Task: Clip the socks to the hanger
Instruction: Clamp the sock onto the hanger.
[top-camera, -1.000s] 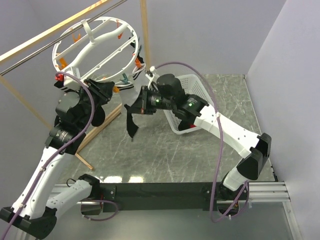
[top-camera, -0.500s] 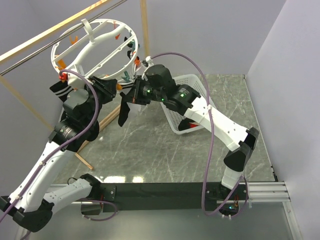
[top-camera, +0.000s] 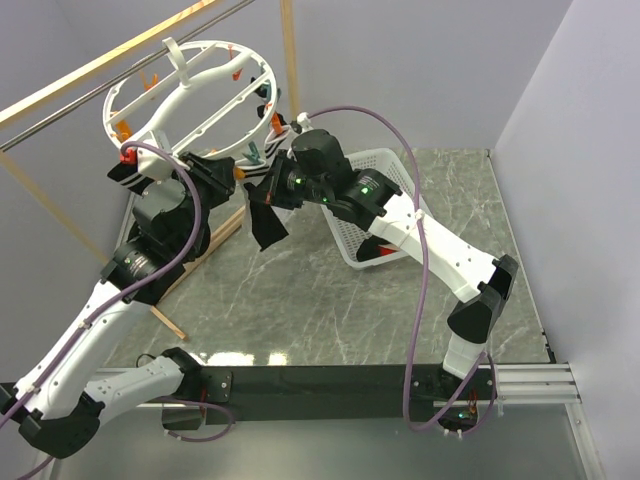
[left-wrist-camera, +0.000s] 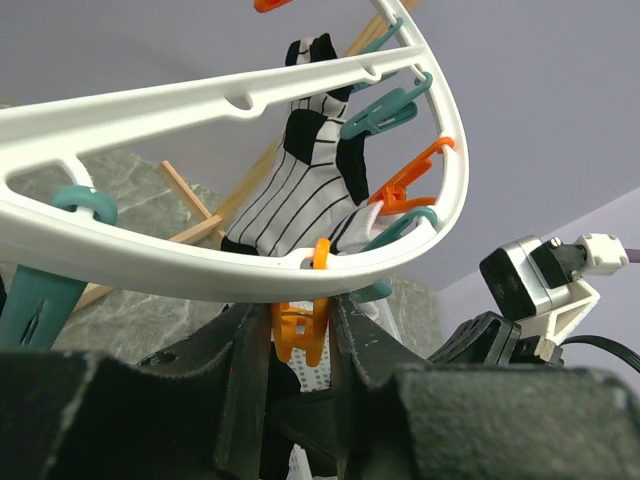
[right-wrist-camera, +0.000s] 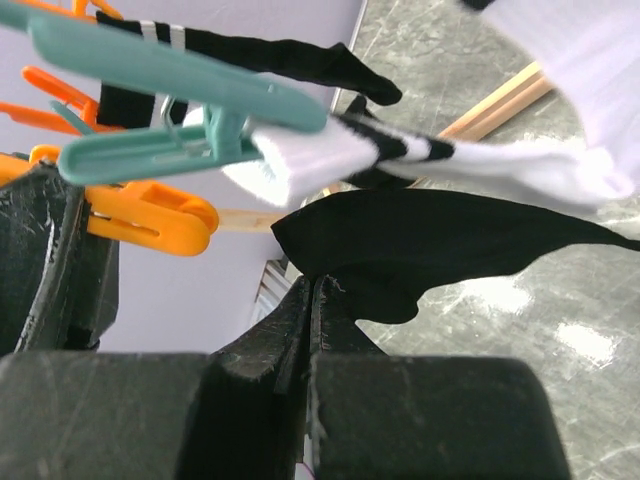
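Remote inspection, both arms raised at the hanger (left-wrist-camera: 180, 262).

1. Hanger: the white ring hangs by its hook from the grey rail (top-camera: 60, 114), tilted, with its lower rim nearest the arms. Orange and teal clips hang around the rim.

2. Left gripper (left-wrist-camera: 300, 350): I see its fingers only a narrow gap apart, pressed against both flanks of an orange clip (left-wrist-camera: 299, 330). This clip hangs from the hanger's lower rim. The gripper holds nothing else.

3. Right gripper (right-wrist-camera: 310, 288): the jaws are fully closed on the edge of a black sock (right-wrist-camera: 440, 240). The sock hangs free just below the hanger's lower rim, right beside the clip the left gripper is pinching. Its loose end dangles above the table (top-camera: 330, 300) without touching it.

4. Striped sock (left-wrist-camera: 300, 190): white with thin black lines and black patches. It is already hanging from the hanger, just beyond the pinched orange clip. A teal clip (right-wrist-camera: 170, 110) on the same rim grips a white cuff with black bands.

5. Basket (top-camera: 392, 165): white mesh, on the table to the right of the hanger and apart from it. The right arm crosses in front of it.
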